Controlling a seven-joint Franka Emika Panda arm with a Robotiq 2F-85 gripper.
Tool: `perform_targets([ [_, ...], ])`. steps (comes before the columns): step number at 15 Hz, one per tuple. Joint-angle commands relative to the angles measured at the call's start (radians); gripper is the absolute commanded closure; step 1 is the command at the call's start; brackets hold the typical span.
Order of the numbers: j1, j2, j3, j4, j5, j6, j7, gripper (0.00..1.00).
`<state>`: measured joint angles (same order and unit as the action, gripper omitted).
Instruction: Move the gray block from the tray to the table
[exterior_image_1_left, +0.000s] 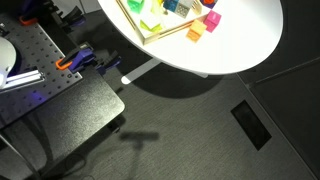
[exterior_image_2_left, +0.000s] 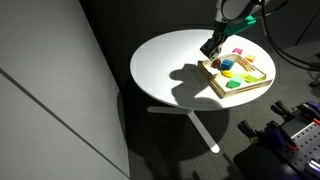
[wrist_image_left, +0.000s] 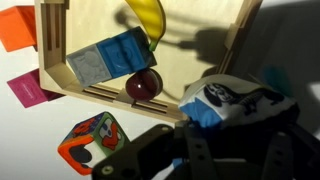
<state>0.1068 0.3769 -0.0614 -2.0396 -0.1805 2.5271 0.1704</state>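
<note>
The tray (wrist_image_left: 52, 50) with its light-wood rim lies on the round white table (exterior_image_2_left: 165, 65). In the wrist view a block with a gray face (wrist_image_left: 88, 66) and a blue face lies in the tray's corner, beside a dark red ball (wrist_image_left: 143, 86) and a yellow piece (wrist_image_left: 148, 15). My gripper (wrist_image_left: 215, 122) is shut and empty, in front of it a block with a blue side and a pale pictured face (wrist_image_left: 225, 98), by the tray's rim. In an exterior view the gripper (exterior_image_2_left: 211, 47) hangs over the tray's far corner (exterior_image_2_left: 210, 78).
On the table outside the tray lie an orange piece (wrist_image_left: 15, 28), a magenta piece (wrist_image_left: 30, 90) and a multicoloured block (wrist_image_left: 90, 140). A gray perforated plate (exterior_image_1_left: 35, 50) with orange clamps stands off the table. The tray (exterior_image_1_left: 170, 33) holds several coloured blocks.
</note>
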Motion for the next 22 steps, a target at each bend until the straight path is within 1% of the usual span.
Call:
perform_targets([
  [1, -0.012, -0.002, 0.048, -0.002, 0.051, 0.018, -0.029, 0.73],
  [3, -0.010, 0.007, 0.062, 0.001, 0.061, 0.021, -0.031, 0.71],
  [7, -0.011, 0.010, 0.066, -0.002, 0.060, 0.019, -0.029, 0.38],
  [8, -0.014, 0.004, 0.065, -0.005, 0.061, 0.011, -0.032, 0.32],
  [10, -0.024, -0.012, 0.067, -0.012, 0.068, -0.020, -0.047, 0.15],
  [12, -0.043, -0.032, 0.075, -0.017, 0.082, -0.077, -0.092, 0.01],
  [17, -0.082, -0.084, 0.080, -0.023, 0.115, -0.236, -0.223, 0.00],
  [22, -0.106, -0.152, 0.078, -0.049, 0.115, -0.335, -0.333, 0.00],
])
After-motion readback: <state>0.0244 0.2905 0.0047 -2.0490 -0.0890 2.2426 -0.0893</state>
